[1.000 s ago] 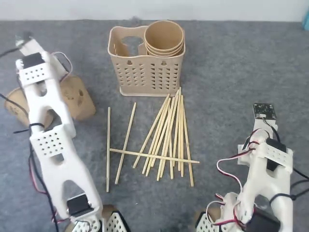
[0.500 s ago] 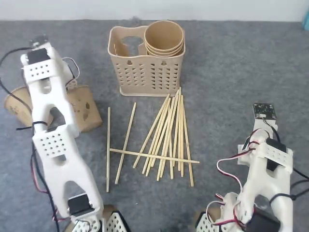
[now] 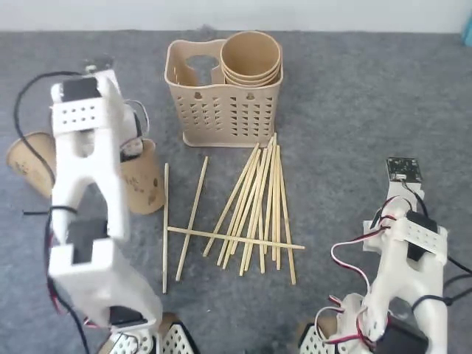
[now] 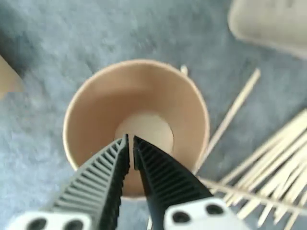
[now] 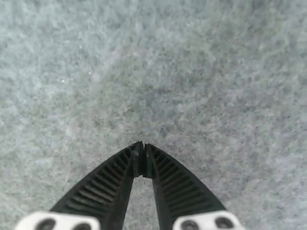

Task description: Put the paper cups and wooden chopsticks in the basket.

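Left gripper (image 4: pixel 130 140): jaws pinched on the near wall of a paper cup (image 4: pixel 144 91), mouth up. High view puts the cup at 9 o'clock of the chopsticks (image 3: pixel 254 206), with the basket (image 3: pixel 221 118) at its 1 o'clock. Plan: hold the pinch firm, lift above the basket wall before crossing, centre over the stacked cups (image 3: pixel 251 53), and only then release. Risk: the thin wall may buckle. Right gripper (image 5: pixel 143 146) closed on nothing, over carpet.

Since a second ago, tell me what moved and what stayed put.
The left gripper, shut on a paper cup, carried it rightward over the carpet, toward the chopsticks and basket. The second loose cup at far left, the stacked cups in the basket, the chopsticks and the right gripper, shut over carpet, stayed put.
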Robot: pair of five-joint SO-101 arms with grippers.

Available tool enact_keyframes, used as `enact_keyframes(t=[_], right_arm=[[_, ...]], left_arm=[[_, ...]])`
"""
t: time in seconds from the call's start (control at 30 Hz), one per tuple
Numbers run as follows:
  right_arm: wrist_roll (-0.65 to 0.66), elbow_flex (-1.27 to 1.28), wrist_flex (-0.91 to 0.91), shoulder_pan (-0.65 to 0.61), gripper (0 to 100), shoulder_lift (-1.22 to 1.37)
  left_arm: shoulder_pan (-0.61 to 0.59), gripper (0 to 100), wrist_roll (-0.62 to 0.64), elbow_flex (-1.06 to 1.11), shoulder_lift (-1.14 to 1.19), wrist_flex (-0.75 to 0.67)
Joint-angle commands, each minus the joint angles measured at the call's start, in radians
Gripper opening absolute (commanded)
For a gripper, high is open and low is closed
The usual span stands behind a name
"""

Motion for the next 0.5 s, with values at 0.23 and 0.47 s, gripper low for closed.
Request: enact_keyframes(t=[0.23, 0.47], right_arm=[[0.009, -0.008, -0.016, 0.005, 0.8, -0.035], [0.009, -0.008, -0.016, 0.005, 0.8, -0.035]], left_arm=[[0.046, 1, -0.226, 0.394, -0.376, -0.069], [0.049, 2, -0.374, 0.469, -0.586, -0.068]])
